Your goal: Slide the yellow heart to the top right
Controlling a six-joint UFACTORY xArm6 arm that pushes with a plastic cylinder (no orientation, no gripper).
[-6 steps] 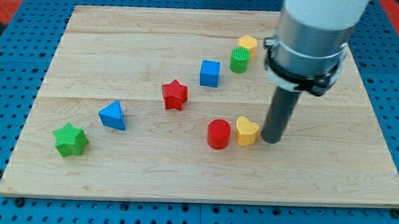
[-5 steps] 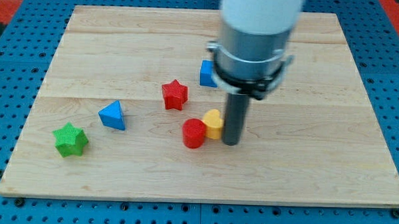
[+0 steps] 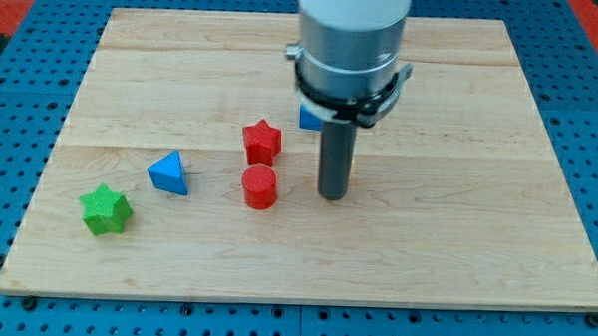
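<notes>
My tip (image 3: pixel 333 196) rests on the wooden board (image 3: pixel 478 194) just right of centre. The yellow heart is almost wholly hidden behind the rod; only a thin yellow sliver (image 3: pixel 352 168) shows at the rod's right edge, just above the tip. The red cylinder (image 3: pixel 259 187) stands to the left of the tip, with a clear gap between them.
A red star (image 3: pixel 261 142) sits just above the red cylinder. A blue cube (image 3: pixel 308 116) peeks out from behind the arm's left side. A blue triangle (image 3: pixel 168 172) and a green star (image 3: pixel 105 209) lie at the lower left. The arm's body hides the board's upper middle.
The arm has moved left across the board. The red cylinder and yellow heart were pushed left; the cylinder now stands apart, and the heart has slipped behind the rod.
</notes>
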